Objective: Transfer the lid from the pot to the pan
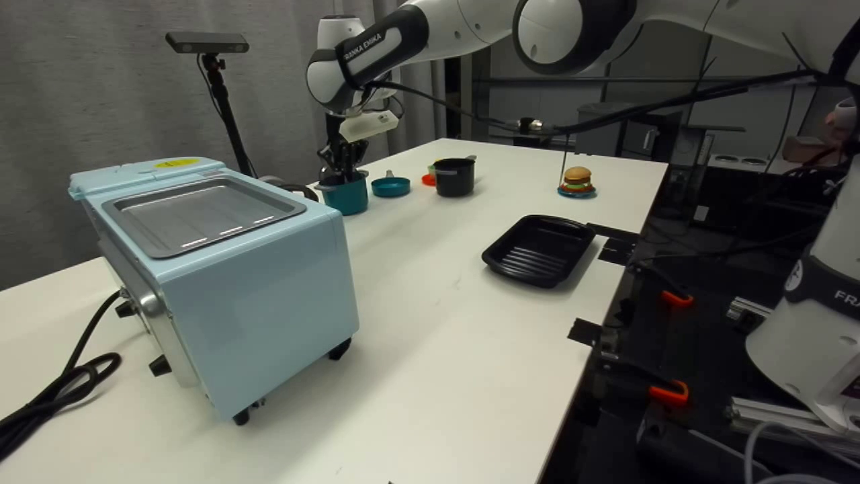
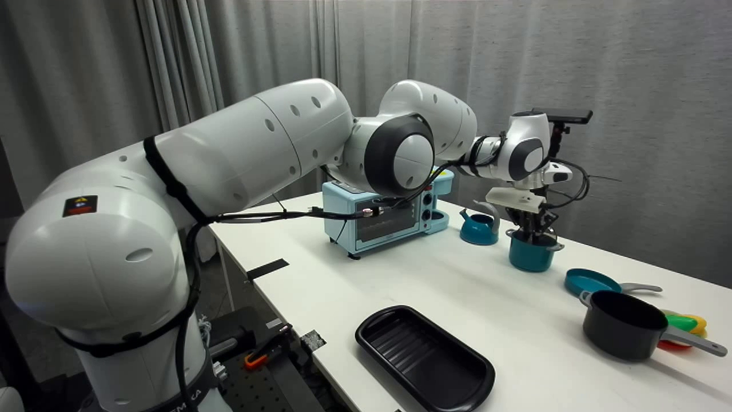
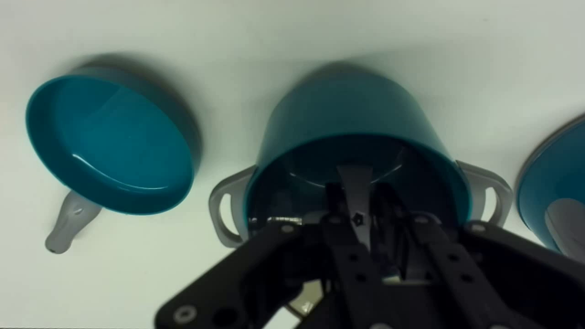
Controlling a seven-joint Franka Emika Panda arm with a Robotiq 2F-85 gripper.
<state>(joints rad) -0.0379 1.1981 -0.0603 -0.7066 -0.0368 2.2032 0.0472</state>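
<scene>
The teal pot [image 1: 346,199] with grey side handles stands near the table's far edge; it also shows in an exterior view [image 2: 530,256] and the wrist view [image 3: 347,107]. My gripper [image 1: 345,176] points straight down at its mouth, also in an exterior view [image 2: 534,233]. In the wrist view my gripper [image 3: 358,201] has its fingertips close against both sides of the lid's grey handle [image 3: 356,176]. The rest of the lid is dark or see-through; whether it rests on the rim is hard to tell. The shallow teal pan [image 3: 119,141] with a grey handle lies beside the pot, also in both exterior views [image 1: 391,187] [image 2: 592,281].
A teal kettle [image 2: 479,229] stands on the pot's other side, partly in the wrist view [image 3: 562,173]. A black pot [image 2: 623,325] and toy food [image 2: 683,325] stand past the pan. A black ridged tray [image 1: 541,250], a toy burger [image 1: 578,180] and a blue toaster oven [image 1: 255,296] share the table.
</scene>
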